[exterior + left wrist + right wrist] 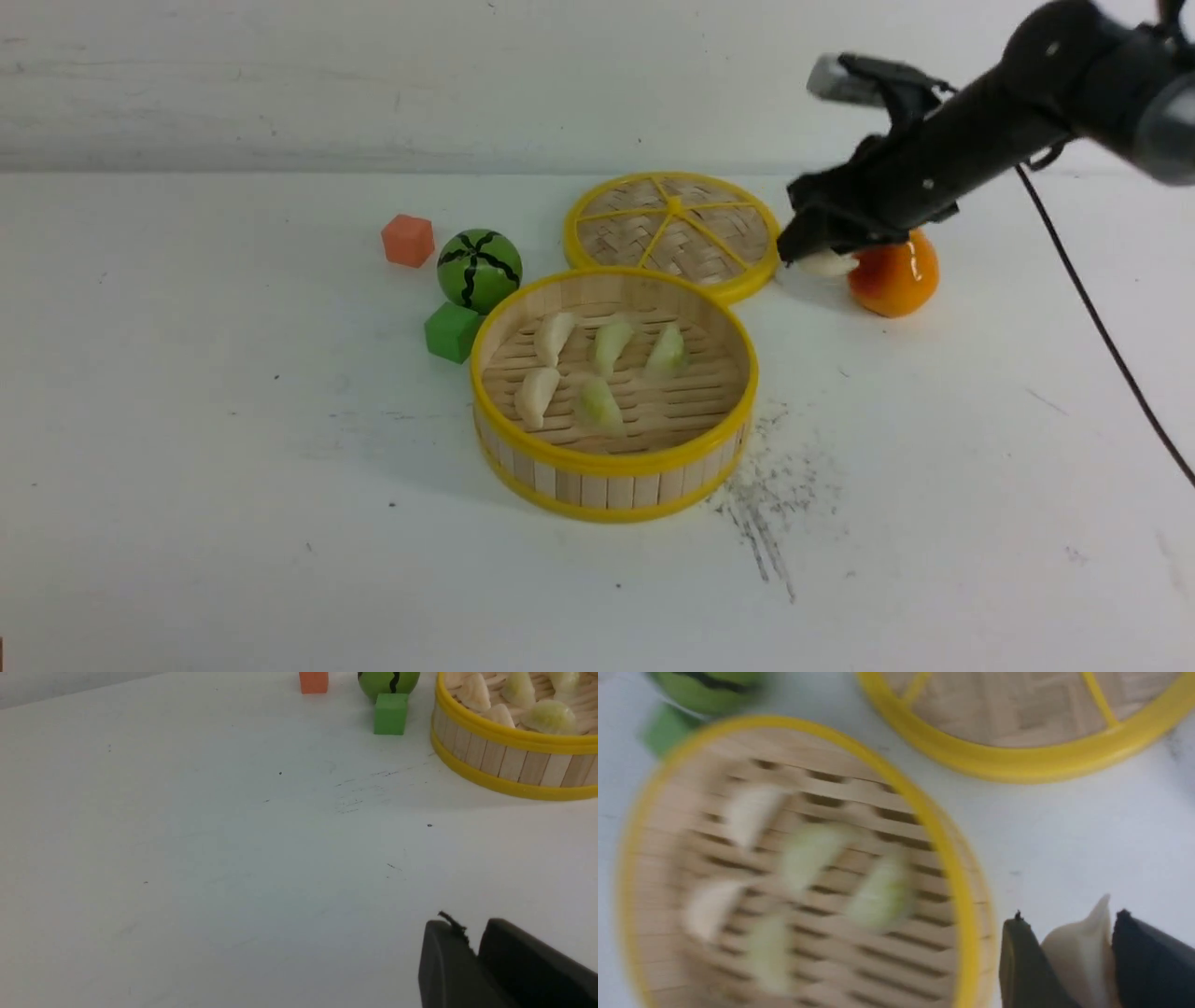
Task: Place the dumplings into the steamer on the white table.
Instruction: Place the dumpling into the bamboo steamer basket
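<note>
The right tool [810,254] pinches a cream dumpling [829,265] far right of the steamer [611,485], apparently to join five inside; the left tool [467,933] is held still, partly open.

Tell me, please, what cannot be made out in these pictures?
- Left gripper: absent from front view; left wrist view's lower edge cuts it off.
- Dumplings in the steamer: motion-blurred in right wrist view.
- White dumpling in the right gripper: partly hidden by the gripper in front view.
- Orange fruit: partly behind the right arm, front view.
</note>
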